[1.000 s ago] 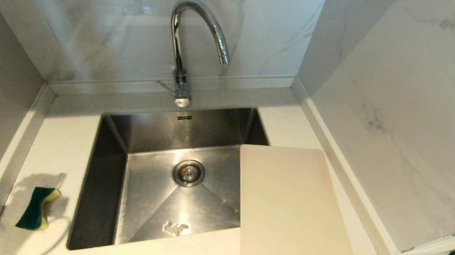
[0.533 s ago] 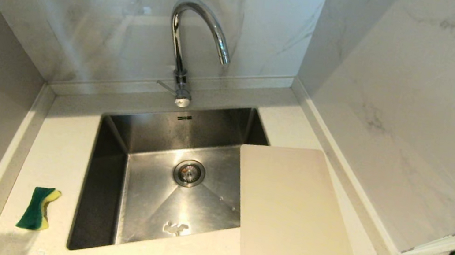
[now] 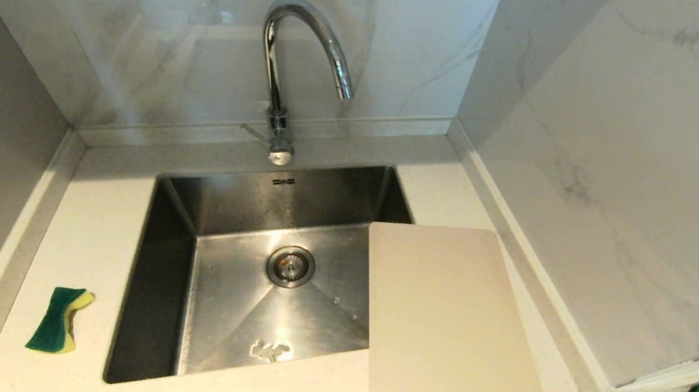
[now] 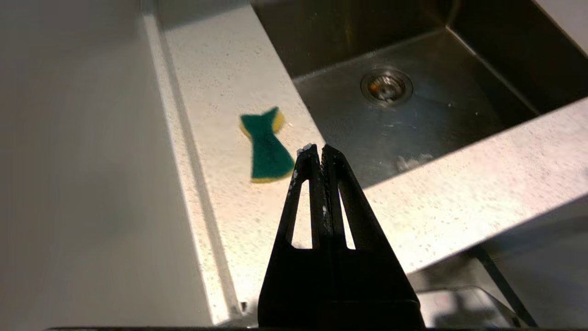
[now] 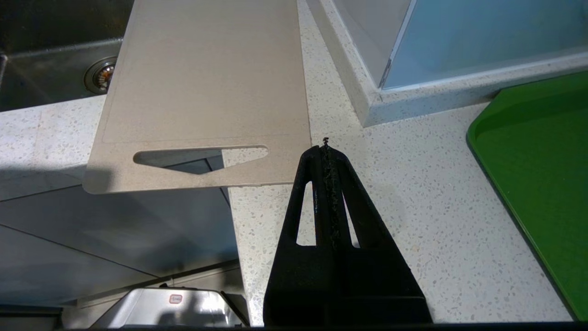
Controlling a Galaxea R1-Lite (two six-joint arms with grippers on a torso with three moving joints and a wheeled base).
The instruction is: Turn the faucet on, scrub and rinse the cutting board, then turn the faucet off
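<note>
On the counter, cutting board lies just beyond the closed right pincer.

The left gripper is closed and empty, its black fingers pressed together. The right gripper is likewise closed and empty. Neither arm shows in the head view.
</note>
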